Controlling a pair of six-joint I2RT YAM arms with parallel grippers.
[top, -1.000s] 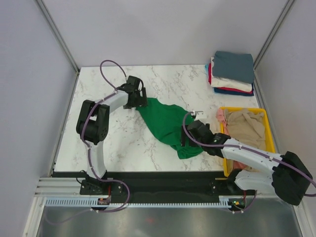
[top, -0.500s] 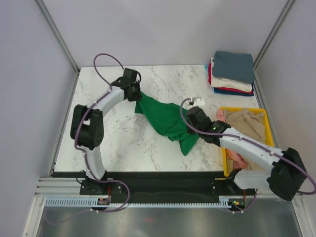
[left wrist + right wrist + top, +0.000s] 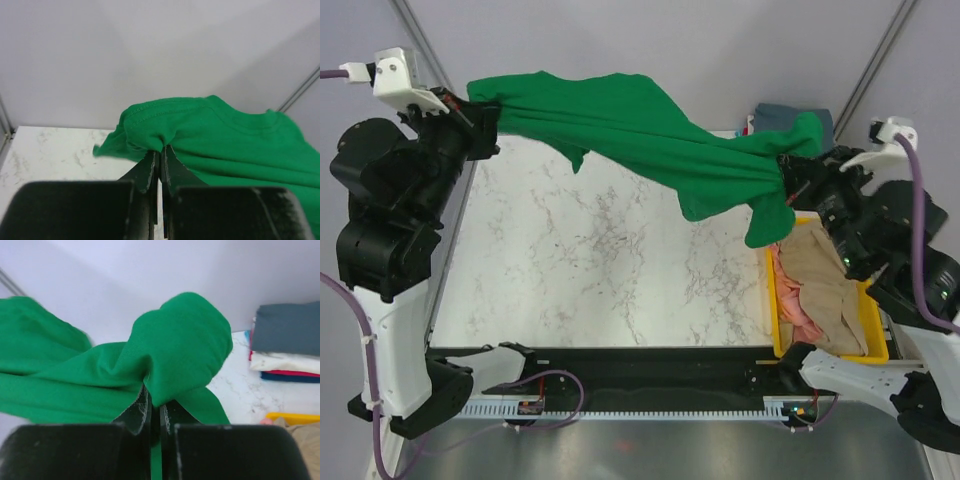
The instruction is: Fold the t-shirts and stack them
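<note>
Left gripper (image 3: 160,150) holds its jaws pressed together on a bunched fold of the green t-shirt (image 3: 640,130), pinching just behind a stitched hem, and the right gripper (image 3: 154,390) is clamped the same way on a thick wad at the shirt's other end. Both are raised high and spread wide, so the shirt hangs stretched in the air between them, well above the marble table (image 3: 590,260), with one loose flap drooping beneath the right gripper. This spread looks meant to shake the cloth open and let gravity pull out the tangles before it is laid flat for folding. The cloth is creased in straight lines between the grippers, and I cannot say for sure which corners are pinched, so it probably needs regripping or a flick before it lies square. Below the right gripper sits the yellow bin (image 3: 772,320), where a beige t-shirt (image 3: 825,290) and a salmon pink one (image 3: 790,305) wait crumpled. Beyond that gripper, the folded stack (image 3: 287,347) rests on the table's far corner, topped with slate blue.
</note>
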